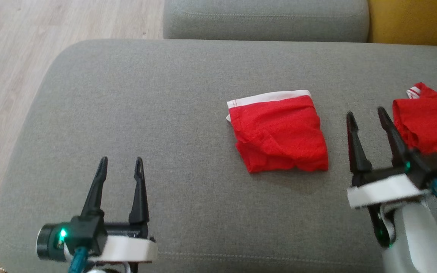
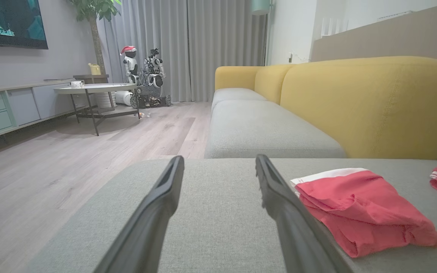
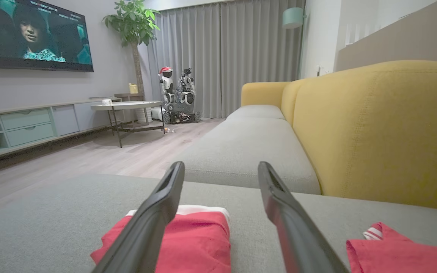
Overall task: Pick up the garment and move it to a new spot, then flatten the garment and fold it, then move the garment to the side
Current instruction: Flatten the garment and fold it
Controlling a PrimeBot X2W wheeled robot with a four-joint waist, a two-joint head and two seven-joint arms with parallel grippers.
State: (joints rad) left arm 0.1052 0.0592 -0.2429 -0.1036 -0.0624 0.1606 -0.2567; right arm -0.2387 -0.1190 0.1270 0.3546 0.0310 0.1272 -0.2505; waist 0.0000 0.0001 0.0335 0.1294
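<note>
Red garment [image 1: 279, 132] with white waistband lies folded on grey cushion [image 1: 127, 113].

No legible text anywhere.

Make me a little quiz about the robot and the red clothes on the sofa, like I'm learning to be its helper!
1. True or false: the left pincer is holding the folded red garment.
2. What colour is the band along the folded garment's far edge? A white, B blue, C black.
3. How many red garments lie on the grey cushion?
Key: 1 false; the left pincer and the right pincer are both open and empty. 2 A. 3 two: the folded one and a second red garment beside the right pincer.
</note>
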